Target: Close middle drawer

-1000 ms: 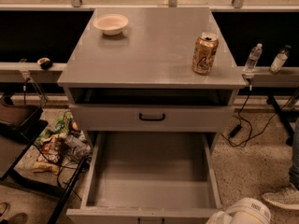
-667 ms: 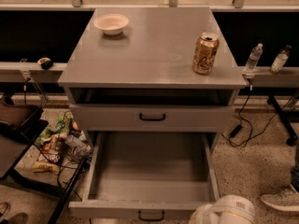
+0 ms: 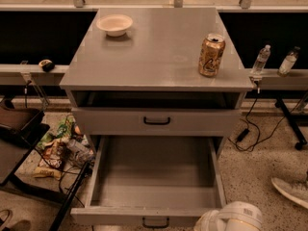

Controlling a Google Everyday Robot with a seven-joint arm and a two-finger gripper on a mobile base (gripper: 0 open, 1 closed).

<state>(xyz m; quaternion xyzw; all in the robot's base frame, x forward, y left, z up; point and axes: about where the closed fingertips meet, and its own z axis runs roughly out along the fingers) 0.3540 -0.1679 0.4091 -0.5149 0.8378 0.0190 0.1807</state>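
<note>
The middle drawer (image 3: 156, 177) is a wide grey metal drawer, pulled far out of the grey cabinet (image 3: 154, 57). Its plain grey inside holds nothing. Its low front panel carries a small black bar handle (image 3: 155, 222) at the bottom edge of the camera view. Above it sits the taller drawer front with a larger black handle (image 3: 156, 121). My gripper (image 3: 231, 218) shows only as a white rounded body at the bottom right, just right of the drawer's front right corner and close to the front panel. The lowest drawer is out of view.
A white bowl (image 3: 114, 24) and a gold can (image 3: 211, 55) stand on the cabinet top. Two bottles (image 3: 260, 59) sit on the ledge at right. Snack bags (image 3: 57, 148) and a black stand lie on the floor at left. Cables and a shoe (image 3: 291, 190) lie at right.
The white gripper body has slid left along the bottom edge, toward the drawer's front panel. More of the front panel and its handle shows. The drawer is still pulled out.
</note>
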